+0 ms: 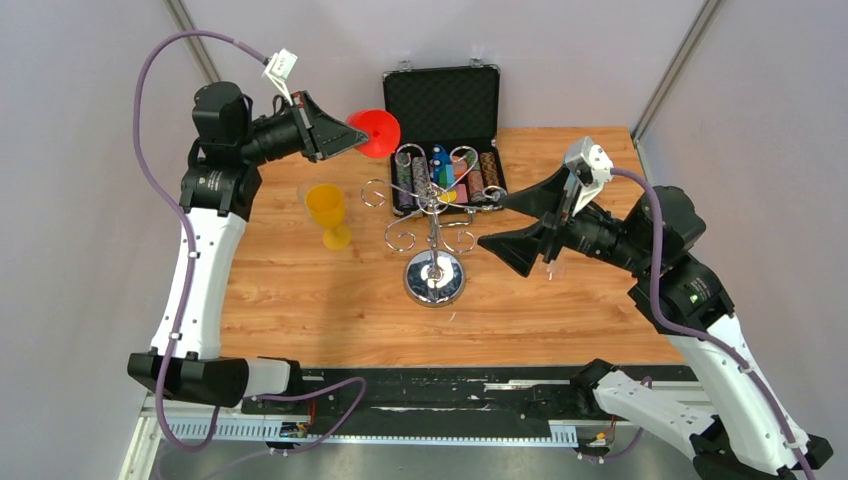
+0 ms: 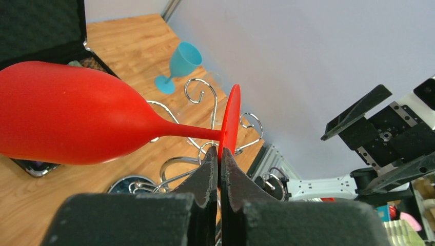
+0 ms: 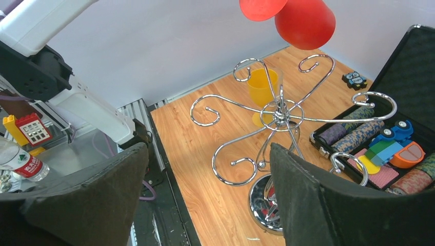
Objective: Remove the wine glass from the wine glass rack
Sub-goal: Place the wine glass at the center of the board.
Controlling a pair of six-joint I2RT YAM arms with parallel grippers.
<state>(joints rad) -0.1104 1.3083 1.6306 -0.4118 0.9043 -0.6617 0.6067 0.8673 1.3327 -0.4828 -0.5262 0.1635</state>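
Observation:
My left gripper [image 1: 352, 135] is shut on the round foot of a red wine glass [image 1: 377, 132], held sideways in the air up and to the back left of the rack, clear of its arms. In the left wrist view the fingertips [image 2: 211, 163] pinch the foot's edge and the red wine glass [image 2: 66, 113] points left. The chrome wine glass rack [image 1: 435, 215] stands mid-table on its mirrored base; its curled arms [image 3: 279, 110] carry no glass. My right gripper [image 1: 505, 222] is open and empty just right of the rack, jaws wide apart [image 3: 208, 154].
A yellow glass [image 1: 328, 212] stands upright left of the rack. An open black chip case [image 1: 440, 100] with chips lies behind the rack. A teal glass [image 2: 179, 64] stands on the table beyond the rack in the left wrist view.

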